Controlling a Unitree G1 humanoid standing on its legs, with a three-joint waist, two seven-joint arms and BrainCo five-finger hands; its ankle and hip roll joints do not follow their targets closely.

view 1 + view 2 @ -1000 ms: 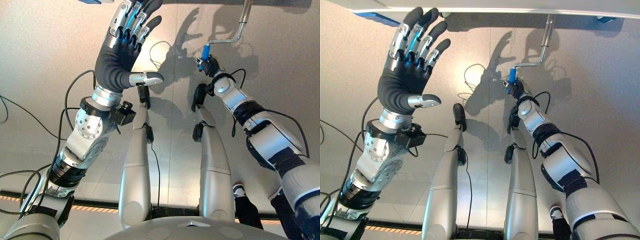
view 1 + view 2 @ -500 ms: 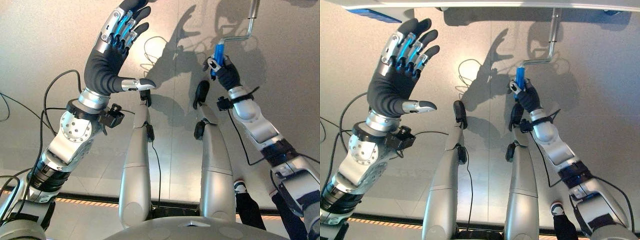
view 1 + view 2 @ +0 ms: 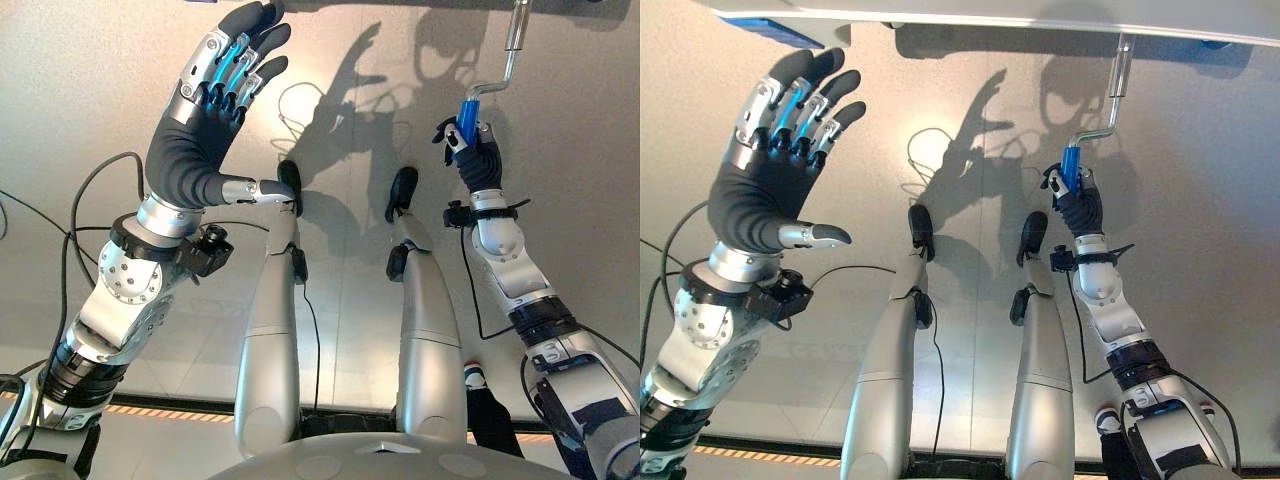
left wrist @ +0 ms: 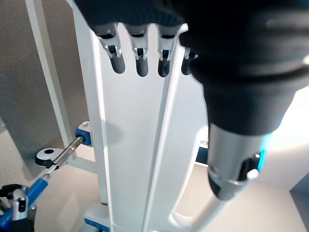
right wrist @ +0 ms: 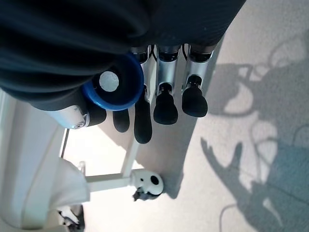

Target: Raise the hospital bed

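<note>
The bed's silver crank (image 3: 508, 55) hangs from the white bed frame (image 3: 990, 12) at the far right, bent toward its blue handle (image 3: 466, 116). My right hand (image 3: 482, 162) is shut on that blue handle (image 3: 1070, 166), fingers wrapped round it from below. In the right wrist view the round blue handle end (image 5: 113, 87) sits against the palm, beside the dark-tipped fingers (image 5: 166, 104). My left hand (image 3: 205, 140) is raised at the left, open with spread fingers, holding nothing. The left wrist view faces the bed's white frame (image 4: 130, 145), with the crank rod (image 4: 63, 152) low beside it.
A blue fitting (image 3: 780, 30) marks the bed's edge at the top left. A white caster (image 5: 147, 181) of the bed stands on the grey floor (image 3: 90, 90). The bed frame runs close in front of both hands.
My right hand has swung the blue handle to the right and slightly nearer, turning the crank. The raised left hand has drifted a little to the left, still open.
</note>
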